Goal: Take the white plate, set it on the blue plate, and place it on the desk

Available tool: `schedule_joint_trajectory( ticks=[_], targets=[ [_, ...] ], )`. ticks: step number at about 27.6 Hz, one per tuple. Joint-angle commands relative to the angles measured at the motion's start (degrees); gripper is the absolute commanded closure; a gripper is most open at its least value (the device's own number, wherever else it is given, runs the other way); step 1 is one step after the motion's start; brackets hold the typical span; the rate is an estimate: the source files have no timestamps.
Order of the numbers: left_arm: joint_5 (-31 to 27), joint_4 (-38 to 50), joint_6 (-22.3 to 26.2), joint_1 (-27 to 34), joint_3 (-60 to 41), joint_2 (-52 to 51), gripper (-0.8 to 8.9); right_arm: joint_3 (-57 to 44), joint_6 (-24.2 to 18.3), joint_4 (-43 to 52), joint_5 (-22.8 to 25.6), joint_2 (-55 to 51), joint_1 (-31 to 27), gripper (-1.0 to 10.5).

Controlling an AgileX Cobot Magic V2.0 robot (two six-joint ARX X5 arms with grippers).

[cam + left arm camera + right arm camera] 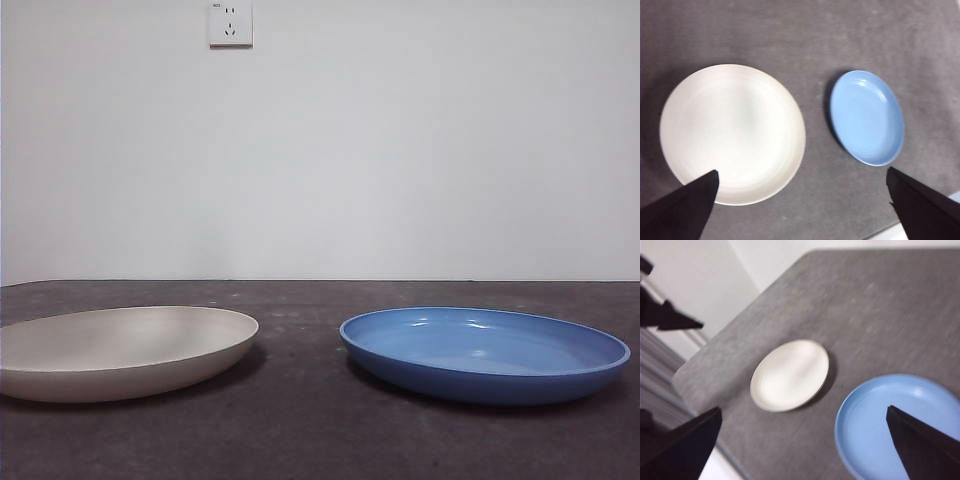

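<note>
Dark desk (300,430) holds white plate (120,350) at 9 o'clock, blue plate (485,352) at 3 o'clock, apart. Left gripper (802,200) and right gripper (802,440) hover above with jaws spread, gripping nothing.

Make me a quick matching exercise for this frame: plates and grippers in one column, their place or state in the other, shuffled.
Things:
1. white plate
2. blue plate
3. left gripper
4. right gripper

States:
A. open, above the desk, with the blue plate nearest its jaws
B. lies empty on the desk, on the right in the front view
C. open, high over the desk, with the white plate nearest its jaws
D. lies empty on the desk, on the left in the front view

Pairs: 1-D, 2-B, 3-C, 4-A
</note>
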Motion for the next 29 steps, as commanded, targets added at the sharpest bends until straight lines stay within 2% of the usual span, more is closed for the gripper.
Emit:
schedule_joint_trajectory(
  ticks=[1, 8, 21, 29],
  targets=[
    [0.35, -0.26, 1.9, 1.27, 0.96, 4.15, 2.14, 0.85, 1.01, -1.92, -0.44, 1.05, 0.24, 4.1],
    [2.01, -0.87, 5.33, 5.05, 0.96, 14.99, 2.14, 0.85, 0.35, -6.93, -0.87, 1.79, 0.24, 4.1],
    [2.23, 2.99, 11.65, 11.1, 0.96, 30.32, 2.2, 0.85, 0.35, -8.46, -2.36, 1.79, 0.24, 4.1],
    [8.76, 7.41, 12.98, 12.85, 0.96, 37.86, 2.2, 0.85, 0.15, -8.37, -2.32, 1.79, 0.24, 4.1]
  ],
)
